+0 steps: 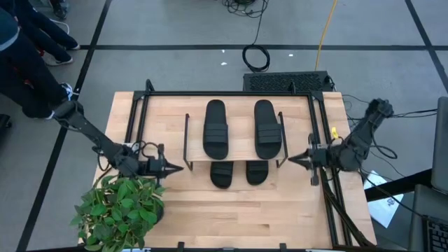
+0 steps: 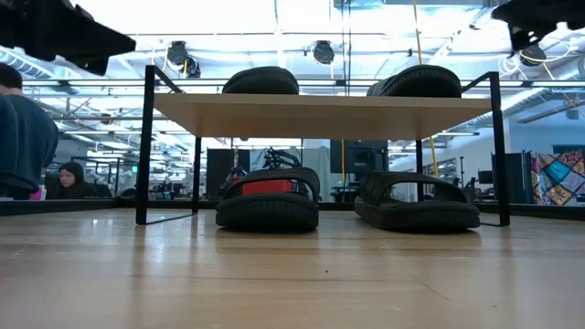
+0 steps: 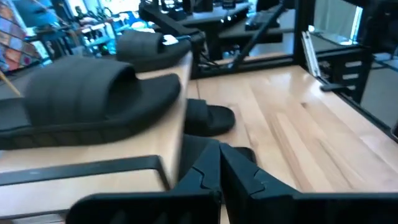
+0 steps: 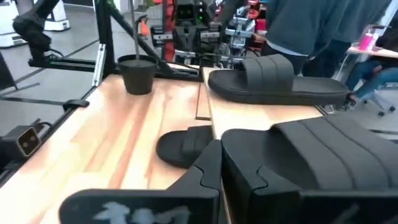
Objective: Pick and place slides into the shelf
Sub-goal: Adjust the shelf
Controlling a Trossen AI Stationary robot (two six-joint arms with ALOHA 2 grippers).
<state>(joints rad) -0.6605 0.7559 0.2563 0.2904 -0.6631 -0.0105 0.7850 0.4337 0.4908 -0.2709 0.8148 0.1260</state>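
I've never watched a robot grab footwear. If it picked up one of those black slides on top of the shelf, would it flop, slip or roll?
The left top slide would probably hold its shape: the sole looks thick and the strap stands arched. Its matte, ribbed strap likely grips rather than slips. Lying flat on the shelf, it should slide when pushed, not roll. It looks light.

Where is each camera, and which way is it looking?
High view: above the table, looking straight down at the shelf; shows both arms, left claw, right claw.
Low view: at tabletop height, looking level under the shelf at two slides.
Left wrist view: on the left arm, facing the shelf; its shut fingers show.
Right wrist view: on the right arm, facing the shelf and plant pot.
All views share the slides.
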